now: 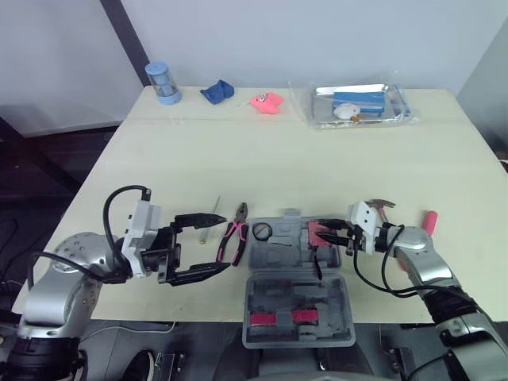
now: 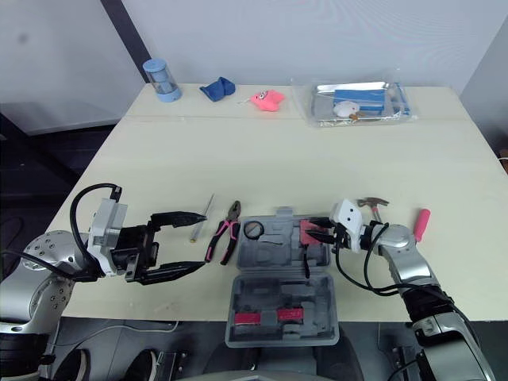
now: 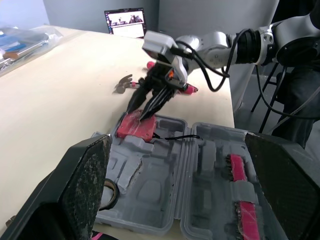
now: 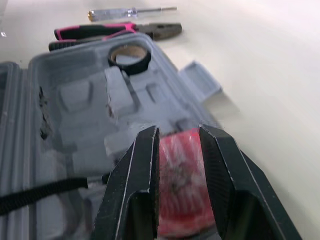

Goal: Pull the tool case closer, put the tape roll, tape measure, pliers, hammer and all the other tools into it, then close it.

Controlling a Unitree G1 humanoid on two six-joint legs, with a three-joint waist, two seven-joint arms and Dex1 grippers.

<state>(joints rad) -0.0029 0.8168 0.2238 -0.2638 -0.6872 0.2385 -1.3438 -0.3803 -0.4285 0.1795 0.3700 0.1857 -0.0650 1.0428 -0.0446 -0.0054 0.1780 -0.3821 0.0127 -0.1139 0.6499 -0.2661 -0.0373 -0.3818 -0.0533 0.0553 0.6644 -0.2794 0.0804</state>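
The grey tool case point(image 1: 295, 274) lies open at the table's front edge, its lid point(image 1: 298, 313) hanging over the edge. A black tape roll point(image 1: 261, 232) sits in its far left corner. My right gripper point(image 1: 324, 232) is shut on the red tape measure point(image 4: 177, 175), which rests in the case's far right recess. Just left of the case lie the pink-handled pliers point(image 1: 234, 240) and a small screwdriver point(image 1: 210, 218). The hammer point(image 1: 381, 205), with a pink handle point(image 1: 429, 221), lies behind my right wrist. My left gripper point(image 1: 227, 240) is open, its fingers spread beside the pliers.
Along the far edge stand a blue cup point(image 1: 163, 82), a blue cloth point(image 1: 217, 91), a pink object point(image 1: 267, 101) and a clear bag over a metal tray point(image 1: 357, 105). The wide middle of the table point(image 1: 278, 167) is bare.
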